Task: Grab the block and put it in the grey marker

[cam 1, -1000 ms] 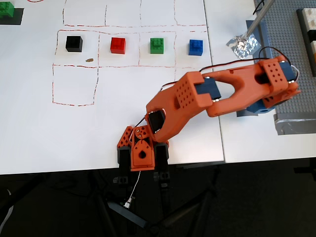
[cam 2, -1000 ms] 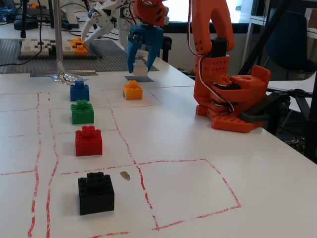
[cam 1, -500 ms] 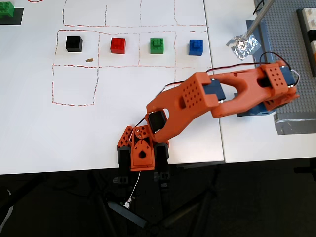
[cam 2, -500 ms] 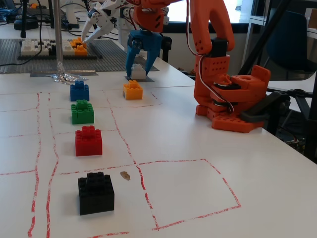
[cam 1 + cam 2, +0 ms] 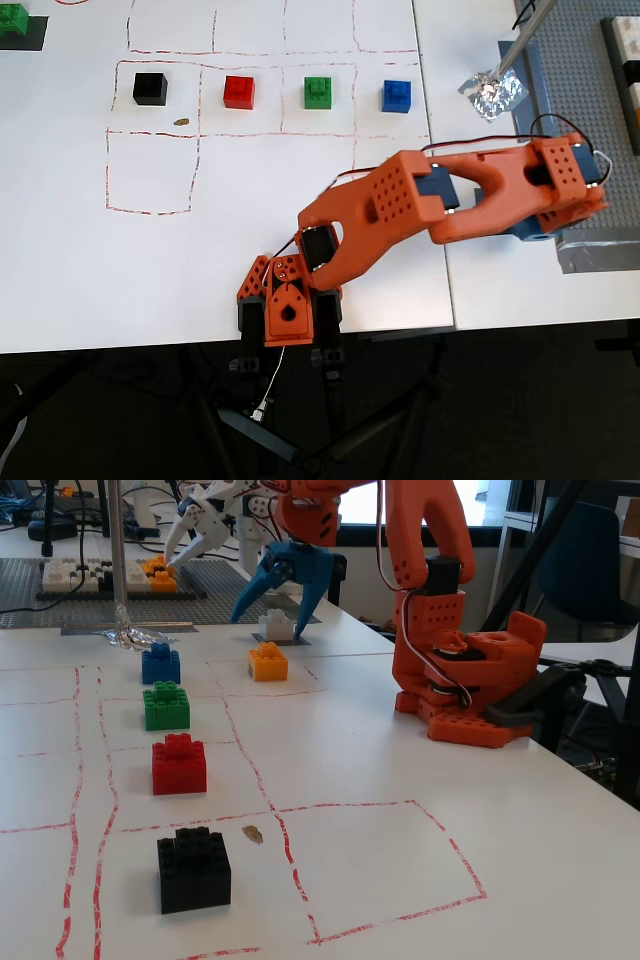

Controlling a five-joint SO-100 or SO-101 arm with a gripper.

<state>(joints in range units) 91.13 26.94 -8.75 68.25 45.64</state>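
Spread wide apart, the two blue jaws of the gripper (image 5: 278,595) straddle the block (image 5: 274,625) and hold nothing; in the fixed view one tip points to the left of the brick and the other to its right, and neither seems to touch it. The block, a small white studded brick, sits upright on the grey marker (image 5: 292,639), a flat dark patch whose edge shows beneath and beside it, just behind the orange brick (image 5: 267,662) at the far end of the table (image 5: 400,810). In the overhead view the orange arm (image 5: 440,195) reaches to the right and covers this spot, so the block and the marker cannot be seen from above. I judge that the placing step is at its end: the brick already rests on the marker and the jaws are free of it. What remains, I think, is only to take the arm away. This move calls for a clean lift upward before any turn to the side, because the open tips are close on both sides of the brick and a sideways sweep could push it off the patch or knock the orange brick in front.
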